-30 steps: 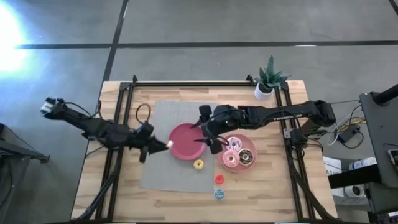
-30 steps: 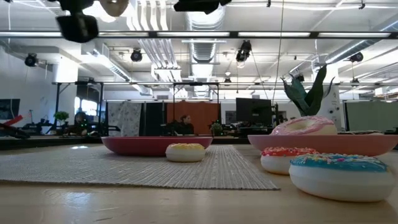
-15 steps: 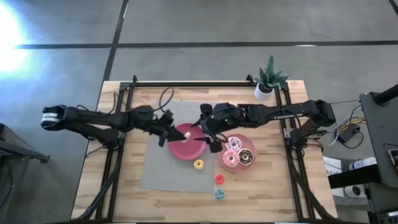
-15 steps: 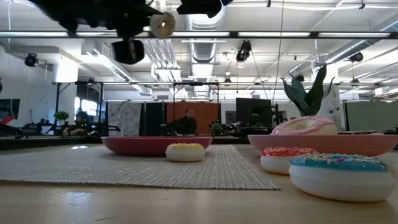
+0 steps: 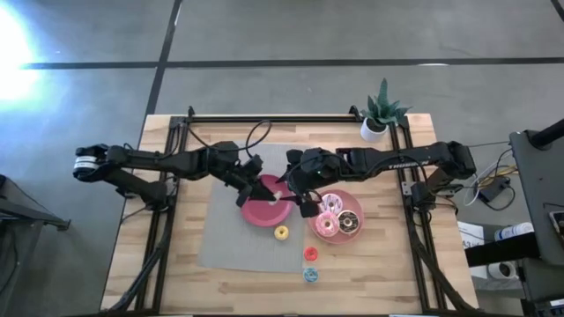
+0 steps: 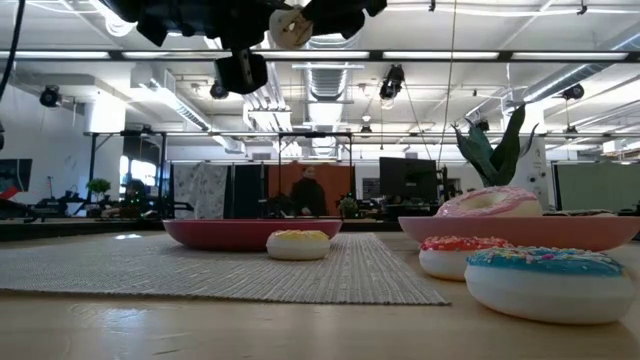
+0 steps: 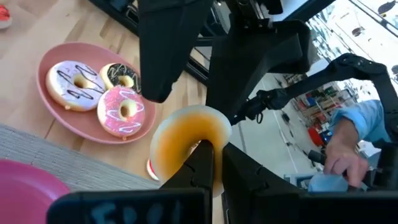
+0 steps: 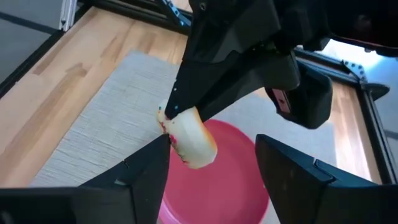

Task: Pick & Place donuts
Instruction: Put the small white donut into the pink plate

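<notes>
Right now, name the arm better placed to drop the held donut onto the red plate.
Left. Its gripper is shut on the donut above the red plate. The right gripper hangs open beside it, empty.

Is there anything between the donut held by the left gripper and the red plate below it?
Nothing visible. The left gripper holds an orange donut above the red plate. The right gripper, open, faces it over the plate's edge, beside rather than beneath.
</notes>
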Available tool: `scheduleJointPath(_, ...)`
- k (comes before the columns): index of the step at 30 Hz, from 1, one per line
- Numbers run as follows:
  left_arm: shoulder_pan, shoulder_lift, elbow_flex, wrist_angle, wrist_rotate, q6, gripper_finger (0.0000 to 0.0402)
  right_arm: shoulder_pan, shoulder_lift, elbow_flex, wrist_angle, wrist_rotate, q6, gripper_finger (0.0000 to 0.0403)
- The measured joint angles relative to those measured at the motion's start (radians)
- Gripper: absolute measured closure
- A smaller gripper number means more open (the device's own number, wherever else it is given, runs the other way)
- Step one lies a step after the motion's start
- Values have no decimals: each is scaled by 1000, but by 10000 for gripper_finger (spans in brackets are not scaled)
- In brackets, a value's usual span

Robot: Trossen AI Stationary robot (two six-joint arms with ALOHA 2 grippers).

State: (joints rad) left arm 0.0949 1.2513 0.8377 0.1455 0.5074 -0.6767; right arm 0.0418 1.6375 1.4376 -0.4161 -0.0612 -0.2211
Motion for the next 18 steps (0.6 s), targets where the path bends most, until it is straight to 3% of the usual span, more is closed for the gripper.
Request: scheduleJointPath(18, 28, -9, 2, 6, 6, -44, 401, 4, 1, 0, 3, -46, 13, 260)
